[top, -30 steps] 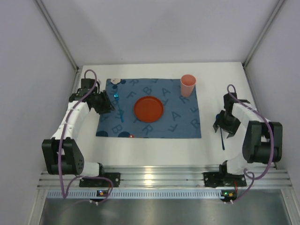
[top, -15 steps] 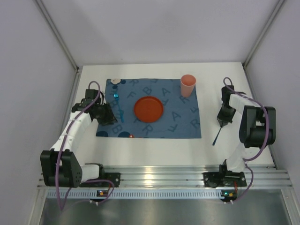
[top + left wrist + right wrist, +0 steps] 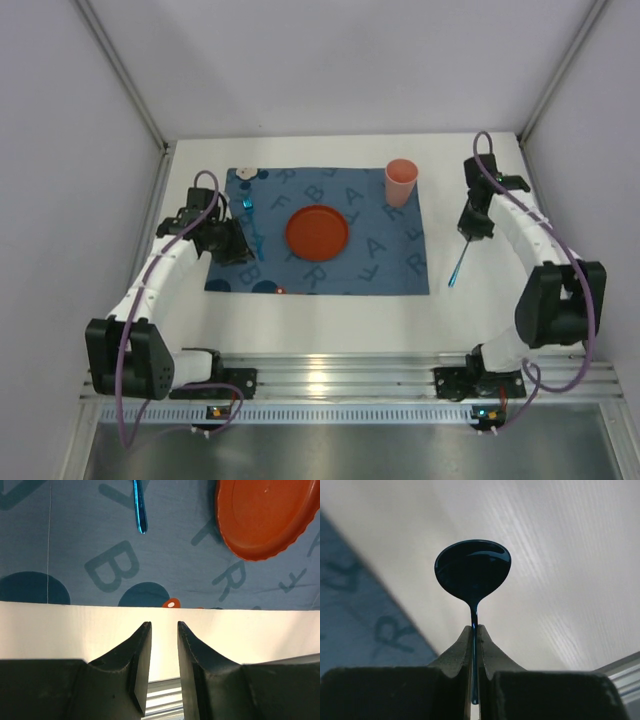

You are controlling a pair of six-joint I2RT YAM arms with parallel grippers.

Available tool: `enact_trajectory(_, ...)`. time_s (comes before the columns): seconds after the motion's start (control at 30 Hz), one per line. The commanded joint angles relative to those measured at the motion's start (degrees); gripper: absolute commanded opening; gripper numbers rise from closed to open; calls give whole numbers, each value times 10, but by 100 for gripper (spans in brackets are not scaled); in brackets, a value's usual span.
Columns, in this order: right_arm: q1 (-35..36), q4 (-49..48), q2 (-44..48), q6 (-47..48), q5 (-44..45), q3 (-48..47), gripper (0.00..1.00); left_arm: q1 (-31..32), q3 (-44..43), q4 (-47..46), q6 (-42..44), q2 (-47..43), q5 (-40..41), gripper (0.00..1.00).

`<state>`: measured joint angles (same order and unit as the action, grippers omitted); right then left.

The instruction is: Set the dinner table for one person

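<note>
Spoon [image 3: 472,570] swung inward in right pincer [image 3: 475,628]; white dinner table [image 3: 330,320], grey walls [image 3: 330,60].

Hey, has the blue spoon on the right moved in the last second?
Yes. The spoon, pinched in the right tool, has shifted toward the mat, farther from the front rail.

Right arm [image 3: 520,228]: jaws tight together; left arm [image 3: 163,268]: jaws apart (narrowly)

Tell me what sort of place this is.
Probably a robotics test cell, not a dining room: plain pale walls box in the table, with left arm and right arm bolted to an aluminium rail.
</note>
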<state>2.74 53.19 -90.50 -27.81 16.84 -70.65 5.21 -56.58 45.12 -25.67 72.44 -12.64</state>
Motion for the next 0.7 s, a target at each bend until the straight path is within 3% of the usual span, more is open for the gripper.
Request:
enact_trajectory(0.0,79,69,82,-47,-18,-57,0,7,-44,-11,-10,16,-12,33)
enact_trajectory(0.17,198,20,103,-114,-73,-34,0,14,-61,-8,-10,21,-14,33)
enact_trajectory(0.27,242,-19,61,-139,-80,-40,0,18,-62,-3,-14,11,-10,33)
enact_trajectory(0.67,279,-75,-189,-118,-65,-217,0,21,-15,21,-18,-55,11,33)
